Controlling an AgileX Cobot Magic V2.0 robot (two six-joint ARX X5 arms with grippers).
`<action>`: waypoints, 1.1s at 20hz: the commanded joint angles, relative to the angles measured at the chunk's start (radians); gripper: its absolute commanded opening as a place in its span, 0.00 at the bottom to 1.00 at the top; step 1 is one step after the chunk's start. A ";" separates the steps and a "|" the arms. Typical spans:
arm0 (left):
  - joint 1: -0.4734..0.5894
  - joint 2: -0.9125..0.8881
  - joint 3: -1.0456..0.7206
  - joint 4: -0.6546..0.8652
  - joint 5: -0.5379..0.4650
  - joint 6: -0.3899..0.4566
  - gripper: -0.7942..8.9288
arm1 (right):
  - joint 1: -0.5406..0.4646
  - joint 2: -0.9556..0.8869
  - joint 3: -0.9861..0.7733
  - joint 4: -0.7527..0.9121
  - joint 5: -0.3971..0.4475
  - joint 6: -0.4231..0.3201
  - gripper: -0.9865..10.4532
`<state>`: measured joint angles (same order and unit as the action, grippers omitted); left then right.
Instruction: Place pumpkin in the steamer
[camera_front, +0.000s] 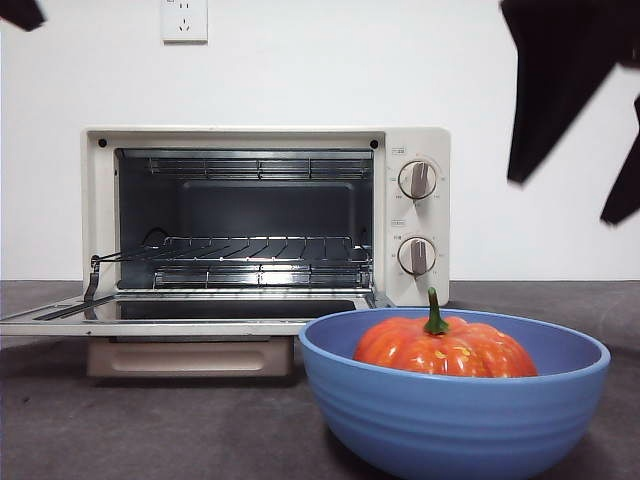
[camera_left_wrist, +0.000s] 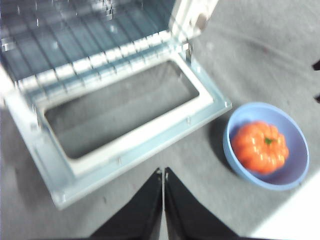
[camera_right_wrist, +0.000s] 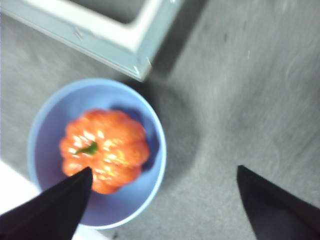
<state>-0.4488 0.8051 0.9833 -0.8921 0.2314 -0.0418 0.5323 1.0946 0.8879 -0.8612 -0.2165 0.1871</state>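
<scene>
The orange pumpkin (camera_front: 445, 347) with a green stem lies in a blue bowl (camera_front: 450, 420) at the front right. The cream steamer (camera_front: 415, 215) stands behind with its door (camera_front: 150, 318) folded down flat and a wire rack inside. My right gripper (camera_front: 565, 200) hangs open high above the bowl's right side; in the right wrist view its jaws (camera_right_wrist: 164, 171) stand wide apart over the pumpkin (camera_right_wrist: 105, 150) and the table beside the bowl. My left gripper (camera_left_wrist: 163, 175) is shut and empty, high above the table in front of the open door (camera_left_wrist: 130, 135).
The left arm shows only as a black tip (camera_front: 20, 12) at the top left. A wall socket (camera_front: 184, 20) sits on the white wall. The grey table (camera_front: 150, 420) lies bare in front of the steamer's door.
</scene>
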 joint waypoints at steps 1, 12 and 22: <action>-0.003 -0.031 0.000 -0.008 -0.003 -0.020 0.10 | 0.014 0.029 -0.024 0.050 -0.004 -0.002 0.42; -0.003 -0.067 0.000 -0.035 -0.003 -0.027 0.10 | 0.087 0.042 -0.187 0.226 0.015 0.118 0.31; -0.003 -0.067 0.000 -0.029 -0.003 -0.028 0.10 | 0.087 0.042 -0.278 0.339 0.015 0.176 0.23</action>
<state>-0.4488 0.7330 0.9756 -0.9344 0.2314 -0.0669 0.6106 1.1255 0.6056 -0.5346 -0.2058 0.3470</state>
